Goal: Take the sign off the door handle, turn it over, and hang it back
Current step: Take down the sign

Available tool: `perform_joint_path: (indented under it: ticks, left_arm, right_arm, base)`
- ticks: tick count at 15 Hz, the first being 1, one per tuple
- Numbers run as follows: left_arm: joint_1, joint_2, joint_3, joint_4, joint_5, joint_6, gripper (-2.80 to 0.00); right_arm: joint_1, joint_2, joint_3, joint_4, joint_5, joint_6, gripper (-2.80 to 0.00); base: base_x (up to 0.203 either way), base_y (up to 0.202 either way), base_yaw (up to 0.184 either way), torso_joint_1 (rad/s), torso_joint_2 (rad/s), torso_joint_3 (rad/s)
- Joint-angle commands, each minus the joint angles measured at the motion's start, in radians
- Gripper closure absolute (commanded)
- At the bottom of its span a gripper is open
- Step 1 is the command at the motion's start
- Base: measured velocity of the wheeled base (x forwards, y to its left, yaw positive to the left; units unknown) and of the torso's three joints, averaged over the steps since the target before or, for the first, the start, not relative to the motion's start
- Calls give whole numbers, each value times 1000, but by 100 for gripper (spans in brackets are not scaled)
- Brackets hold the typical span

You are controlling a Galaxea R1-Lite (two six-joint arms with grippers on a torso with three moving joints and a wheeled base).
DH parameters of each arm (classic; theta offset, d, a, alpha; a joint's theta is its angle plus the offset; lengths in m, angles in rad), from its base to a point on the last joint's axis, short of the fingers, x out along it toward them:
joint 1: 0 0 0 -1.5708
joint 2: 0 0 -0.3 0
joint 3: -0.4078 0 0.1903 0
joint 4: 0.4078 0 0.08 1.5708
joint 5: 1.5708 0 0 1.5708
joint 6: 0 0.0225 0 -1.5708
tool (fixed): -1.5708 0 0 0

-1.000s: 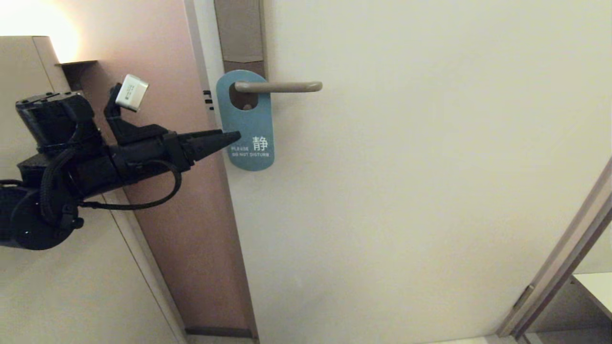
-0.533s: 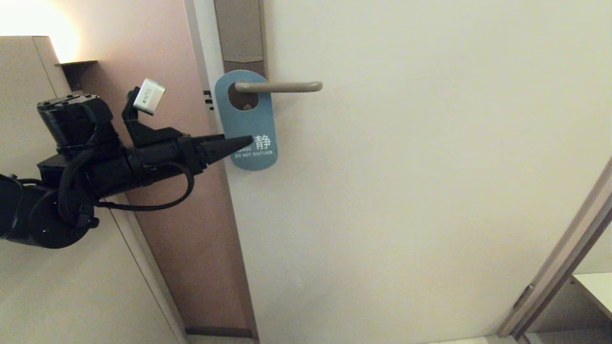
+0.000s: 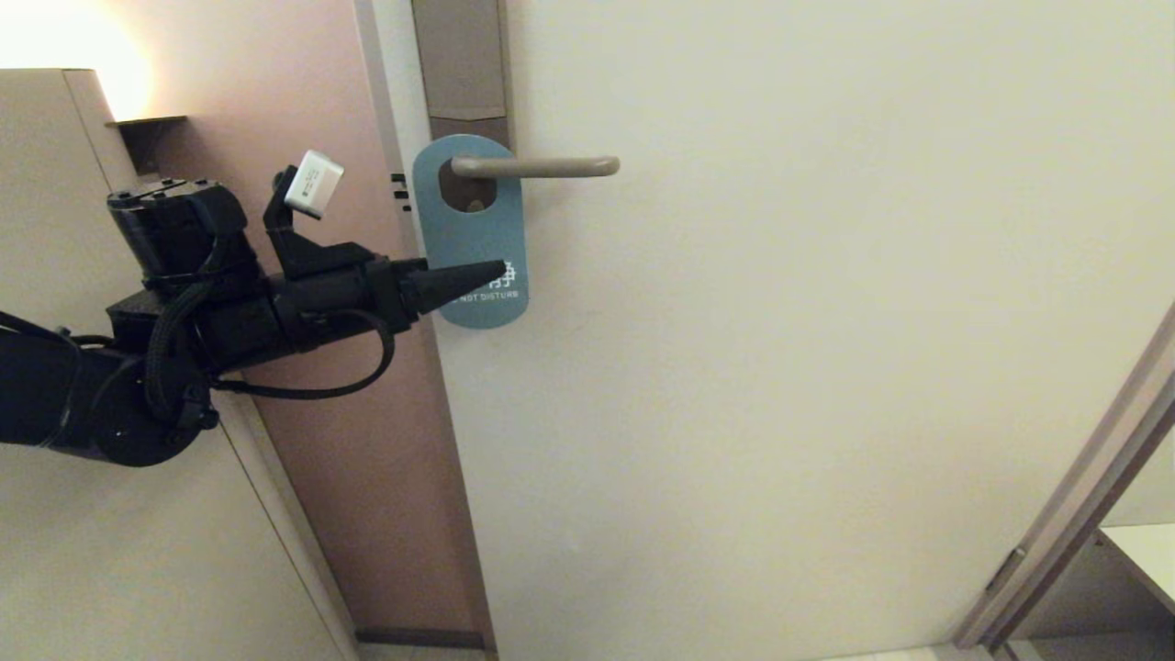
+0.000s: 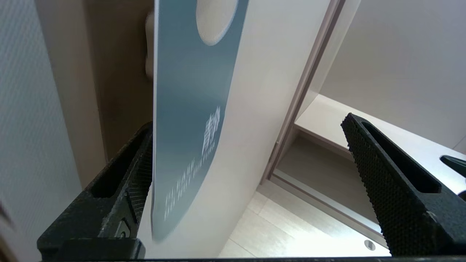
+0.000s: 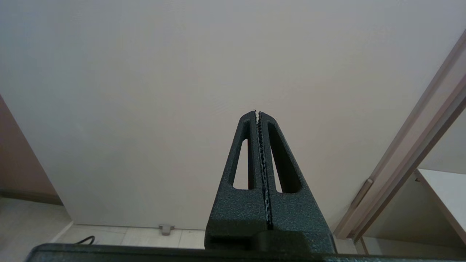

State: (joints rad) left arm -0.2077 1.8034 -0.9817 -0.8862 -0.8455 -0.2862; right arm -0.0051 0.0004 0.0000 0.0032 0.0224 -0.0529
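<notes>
Plainly, nothing that holds other things is in sight; the one thing carrying another is the door handle (image 3: 537, 167), a level beige lever whose shaft passes through the hole near the top of the sign (image 3: 470, 229). The sign hangs from it blue face outward, its rounded lower end with the white "DO NOT DISTURB" lettering lying over the pale door (image 3: 780, 367) close to the door's left edge, where a brownish strip of frame (image 3: 367, 459) runs down. To the right of the sign the door face is bare out to the slanted jamb at the far right, and below the sign it is bare as well. The left pincer (image 3: 500, 272) reaches in level from the left across the door edge, its tip overlapping the sign's lower part at the line of lettering. In the left wrist view its fingers (image 4: 123, 189) stand wide apart, released, with the sign's lower half (image 4: 189, 120) between them: one finger sits just beside the card's back edge, the other well apart on the blue side. The right pincer (image 5: 257, 112) is clenched on nothing, pointing at the lower door.
</notes>
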Motion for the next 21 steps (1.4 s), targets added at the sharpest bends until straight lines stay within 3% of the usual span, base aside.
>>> perform_joint_path:
  ticks: [1,15,16,17,21]
  left_arm:
    - [-21,45,-48,-6,-4,-1,-280]
    - [-55,104,-109,-10,2,5,-280]
    - [-54,108,-109,-17,2,8,-19]
    - [-55,109,-109,-32,2,6,0]
    - [-55,102,-106,-34,2,-1,0]
  right_arm:
    - [1,0,0,0,1,0,0]
    - [1,0,0,0,1,-1,0]
    - [0,0,0,0,1,-1,0]
    - [1,0,0,0,1,-1,0]
    - [1,0,0,0,1,-1,0]
  base:
    - [0,0,0,0,0,0]
    - [0,0,0,0,0,0]
    - [0,0,0,0,0,0]
    - [0,0,0,0,0,0]
    - [0,0,0,0,0,0]
